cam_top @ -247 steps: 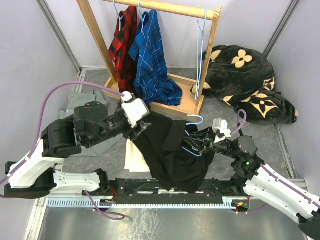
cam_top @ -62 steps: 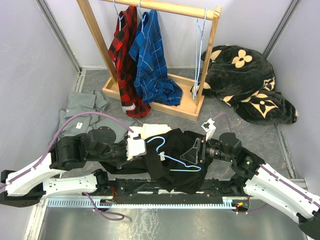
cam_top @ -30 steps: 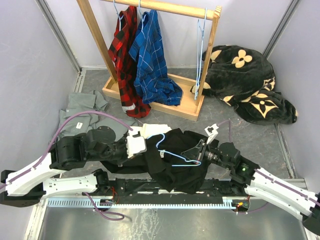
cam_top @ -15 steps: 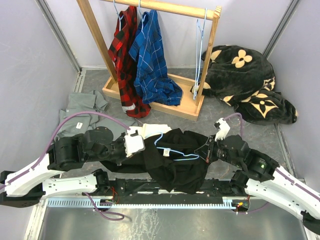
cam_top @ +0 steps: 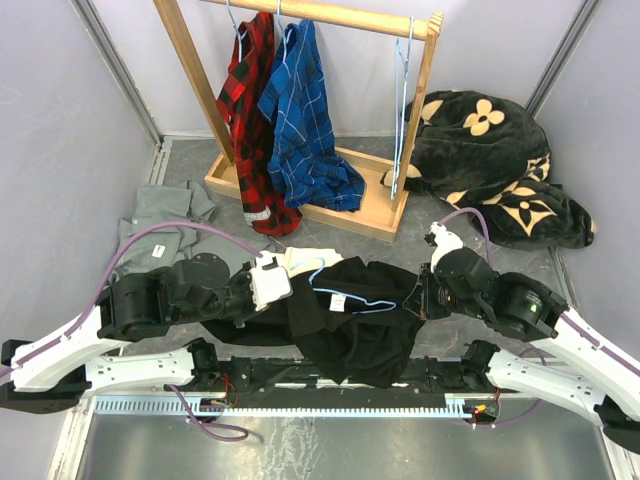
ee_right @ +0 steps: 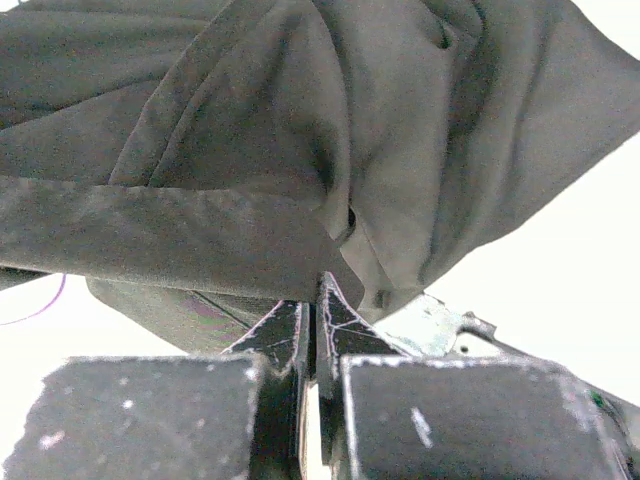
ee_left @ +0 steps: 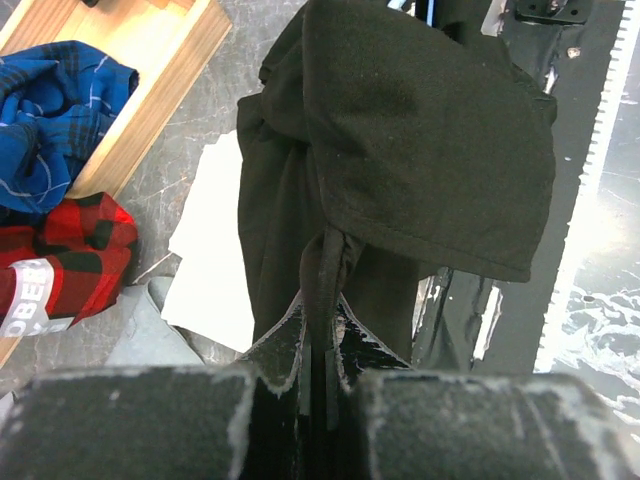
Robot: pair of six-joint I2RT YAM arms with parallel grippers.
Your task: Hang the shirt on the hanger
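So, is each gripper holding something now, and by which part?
The left gripper pinches a thin fold of the black shirt; the right gripper pinches another fold of it on the opposite side.

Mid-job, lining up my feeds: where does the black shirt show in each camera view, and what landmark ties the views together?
Top external: shirt low centre, at the near table edge.
Left wrist: shirt fills the centre, rising from the bottom edge.
Right wrist: shirt fills the upper two thirds.
Landmark: wooden rack base, behind the shirt in top external, upper left in left wrist; not in right wrist.
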